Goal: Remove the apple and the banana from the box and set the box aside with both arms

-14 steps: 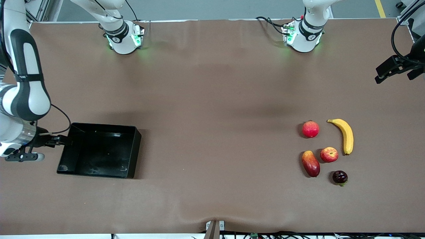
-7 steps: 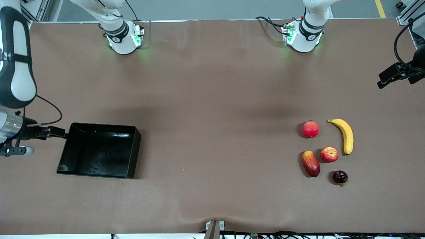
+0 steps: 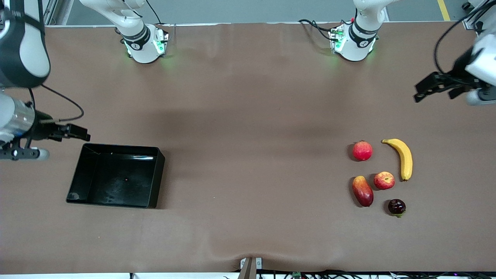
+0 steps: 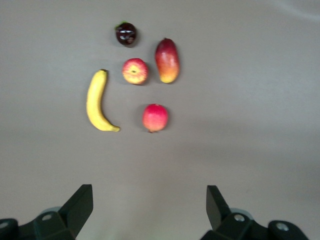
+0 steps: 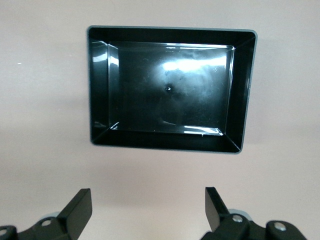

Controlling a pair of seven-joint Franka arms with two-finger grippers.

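The black box [image 3: 156, 176] stands empty at the right arm's end of the table; it also shows in the right wrist view [image 5: 245, 90]. My right gripper [image 3: 82, 135] is open and empty, over the cloth just off the box's rim. In its wrist view [image 5: 148, 200] nothing lies between the jaws. The banana [image 3: 403, 158] and the apple [image 3: 384, 180] lie at the left arm's end. They also show in the left wrist view: the banana [image 4: 96, 102], the apple [image 4: 135, 70]. My left gripper [image 3: 420, 92] is open and empty over bare cloth [image 4: 148, 200], apart from the fruits.
A plain red round fruit [image 3: 362, 150], a mango [image 3: 362, 191] and a small dark fruit [image 3: 396, 207] lie close around the apple. The brown cloth lies flat along its front edge [image 3: 248, 254]. Both arm bases stand along the top edge.
My right gripper has moved away from the box's end wall, up toward the bases. My left gripper has swung in from the table's end toward the middle. The fruits and box have not moved.
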